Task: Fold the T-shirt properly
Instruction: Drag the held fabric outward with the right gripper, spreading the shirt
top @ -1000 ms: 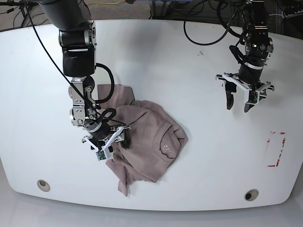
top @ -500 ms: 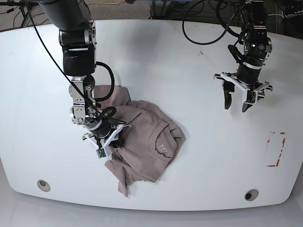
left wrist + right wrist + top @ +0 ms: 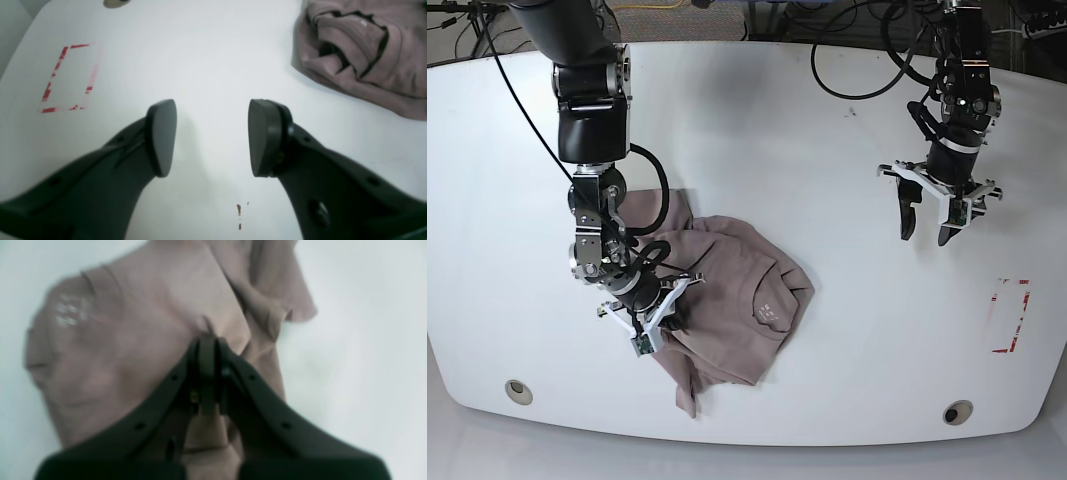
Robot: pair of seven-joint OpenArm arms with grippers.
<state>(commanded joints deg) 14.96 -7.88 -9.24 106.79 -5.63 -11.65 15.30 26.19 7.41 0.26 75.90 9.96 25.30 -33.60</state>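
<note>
Base view: the T-shirt lies crumpled in a heap at the lower centre-left of the frame on the white table, collar and small white print facing up. The right gripper, at the heap's left edge, has its jaws pressed together on a pinch of the fabric; the right wrist view shows the cloth bunched at the closed tips, though blurred. The left gripper hangs at the right of the frame, well apart from the T-shirt, jaws spread wide and holding nothing. A red marking sits near the right edge.
</note>
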